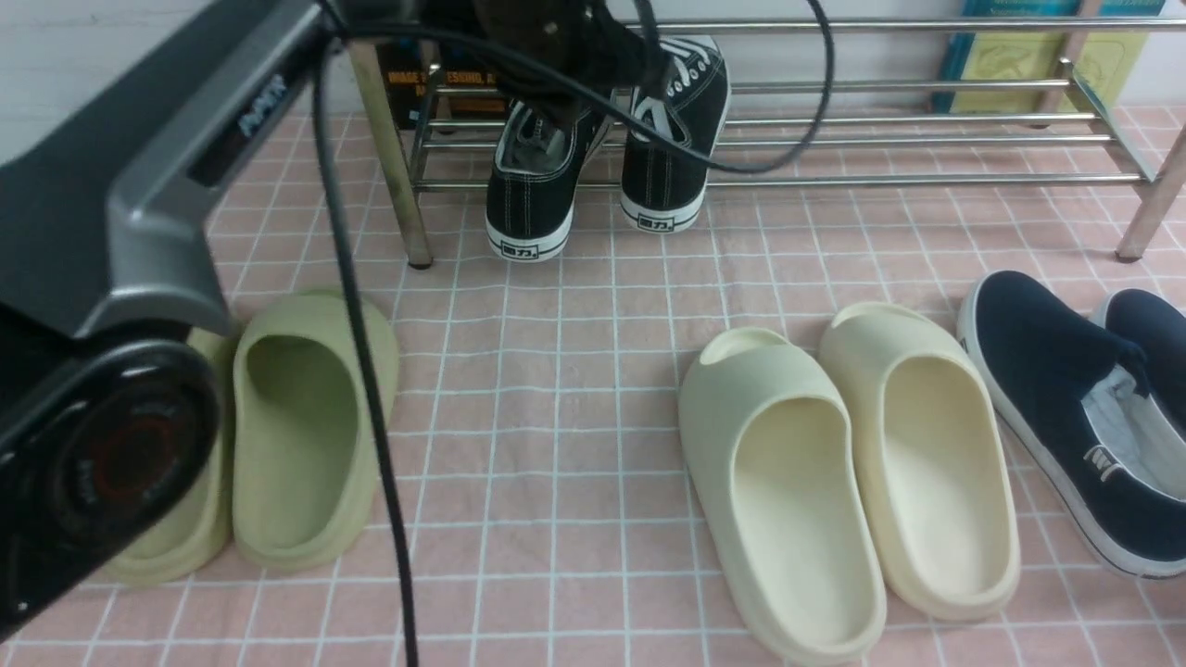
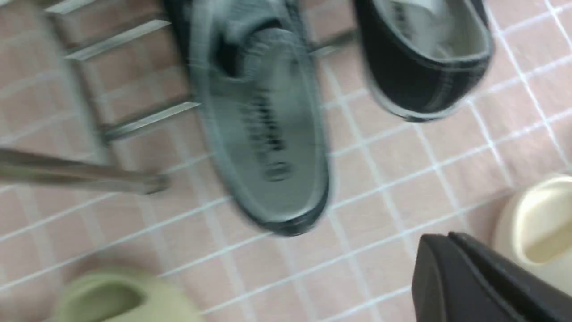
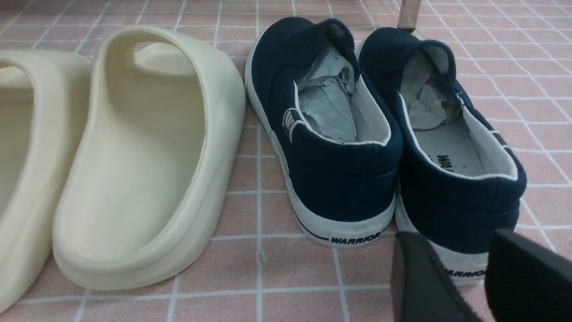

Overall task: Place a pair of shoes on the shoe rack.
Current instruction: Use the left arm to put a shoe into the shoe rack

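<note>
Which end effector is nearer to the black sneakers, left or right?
Left. The left end effector is just above the black sneakers at the shoe rack; the right end effector is by the navy slip-ons.

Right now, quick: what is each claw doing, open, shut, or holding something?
Left gripper: shut, holding nothing.
Right gripper: open a little, holding nothing.

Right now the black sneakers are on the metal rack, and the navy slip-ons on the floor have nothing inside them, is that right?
Not quite. The navy slip-ons are on the floor, but both are stuffed with crumpled pale paper, as the right wrist view shows. The black sneakers are indeed on the metal rack.
</note>
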`<state>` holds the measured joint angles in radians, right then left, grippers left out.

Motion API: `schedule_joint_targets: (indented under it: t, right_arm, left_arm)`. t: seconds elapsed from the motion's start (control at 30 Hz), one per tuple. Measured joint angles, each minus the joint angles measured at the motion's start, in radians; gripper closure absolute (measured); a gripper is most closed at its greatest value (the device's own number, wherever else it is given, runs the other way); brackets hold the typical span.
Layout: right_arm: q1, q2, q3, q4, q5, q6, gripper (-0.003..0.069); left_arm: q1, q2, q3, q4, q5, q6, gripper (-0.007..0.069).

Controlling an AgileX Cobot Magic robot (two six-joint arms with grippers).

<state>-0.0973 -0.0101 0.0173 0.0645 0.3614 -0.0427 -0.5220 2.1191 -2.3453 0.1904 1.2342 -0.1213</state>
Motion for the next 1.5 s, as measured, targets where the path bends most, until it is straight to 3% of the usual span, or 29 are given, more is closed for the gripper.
schedule_joint_targets:
  t: [0.17,0.4,0.57,0.87,1.3,1.5]
  right_arm:
    - [0.0,0.0,0.0,0.0,0.0,0.0,0.0419]
    - [0.0,0.0,0.0,0.0,0.0,0.0,0.0419]
    - [0.0,0.0,0.0,0.0,0.0,0.0,0.0419]
    - [0.0,0.0,0.0,0.0,0.0,0.0,0.0419]
    - [0.0,0.0,0.0,0.0,0.0,0.0,0.0419]
    - [0.0,0.0,0.0,0.0,0.0,0.0,0.0419]
  left_arm:
    - [0.07,-0.013,0.125,0.002,0.0,0.005,0.0608]
    - [0.083,0.027,0.305,-0.01,-0.033,0.026,0.0606]
    - [0.083,0.056,0.315,0.01,-0.209,-0.01,0.0606]
    - [0.083,0.057,0.248,-0.003,-0.302,-0.068,0.0605]
    - [0.083,0.074,0.246,-0.027,-0.252,-0.072,0.0601]
    - [0.083,-0.102,0.246,-0.025,-0.184,-0.072,0.0601]
